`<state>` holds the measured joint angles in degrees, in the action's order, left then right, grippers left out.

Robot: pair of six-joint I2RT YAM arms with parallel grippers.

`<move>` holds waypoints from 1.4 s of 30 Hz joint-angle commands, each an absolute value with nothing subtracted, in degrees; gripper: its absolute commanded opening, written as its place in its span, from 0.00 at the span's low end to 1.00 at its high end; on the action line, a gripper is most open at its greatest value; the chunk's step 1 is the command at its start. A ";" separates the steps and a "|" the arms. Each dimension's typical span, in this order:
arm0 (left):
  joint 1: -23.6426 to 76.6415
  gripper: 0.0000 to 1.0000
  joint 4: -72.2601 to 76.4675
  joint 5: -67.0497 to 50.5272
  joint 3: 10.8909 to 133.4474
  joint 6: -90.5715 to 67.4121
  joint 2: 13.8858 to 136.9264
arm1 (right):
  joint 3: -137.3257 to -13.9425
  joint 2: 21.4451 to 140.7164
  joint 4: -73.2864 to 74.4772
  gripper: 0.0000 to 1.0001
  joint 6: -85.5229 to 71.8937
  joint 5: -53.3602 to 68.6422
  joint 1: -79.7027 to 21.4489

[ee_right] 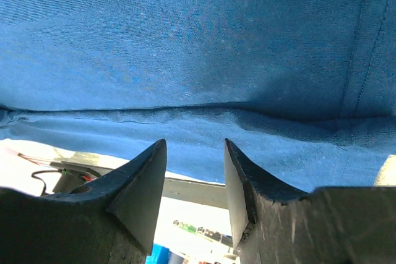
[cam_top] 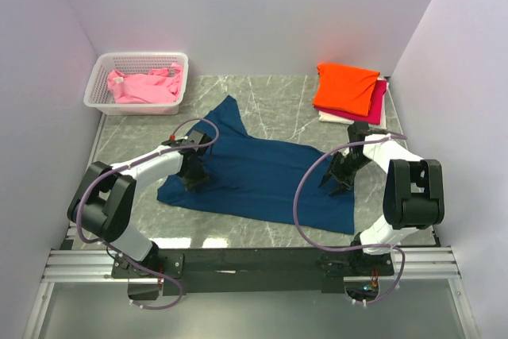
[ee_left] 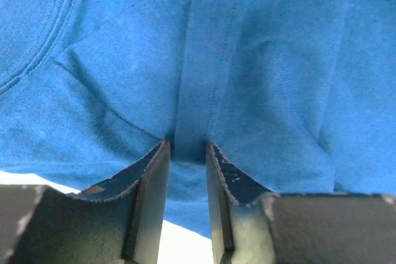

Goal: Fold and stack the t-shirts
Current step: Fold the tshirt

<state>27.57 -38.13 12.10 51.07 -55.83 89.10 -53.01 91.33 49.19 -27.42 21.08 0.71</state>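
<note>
A large dark navy t-shirt (cam_top: 254,172) lies spread on the marble table, one corner reaching toward the back. My left gripper (cam_top: 194,180) stands on its left part. In the left wrist view its jaws (ee_left: 187,144) are apart, tips on the cloth, a raised fold (ee_left: 192,91) running up between them; the collar (ee_left: 37,41) curves at the upper left. My right gripper (cam_top: 337,184) is over the shirt's right part, open (ee_right: 195,143), with a fold (ee_right: 185,115) just beyond its tips and nothing between them. Folded orange (cam_top: 345,85), magenta (cam_top: 379,101) and white (cam_top: 333,117) t-shirts are stacked at the back right.
A white lattice basket (cam_top: 101,85) at the back left holds a crumpled pink t-shirt (cam_top: 143,86). Purple walls close in the left, back and right sides. The arms' mounting rail (cam_top: 254,260) runs along the near edge.
</note>
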 commanded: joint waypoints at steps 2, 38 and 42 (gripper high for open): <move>27.33 0.35 -37.71 12.39 50.71 -56.08 88.24 | -54.93 91.76 49.04 0.49 -27.86 21.45 0.26; 27.33 0.01 -32.79 6.95 66.52 -49.13 96.50 | -58.62 92.11 49.57 0.49 -29.18 19.69 -1.49; 27.33 0.01 -32.87 6.15 69.68 -47.90 99.05 | -59.41 92.46 50.01 0.49 -29.18 18.99 -1.49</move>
<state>27.44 -34.30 7.53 65.69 -50.11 98.06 -57.06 92.18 49.28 -28.73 20.14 -1.15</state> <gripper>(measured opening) 0.013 0.493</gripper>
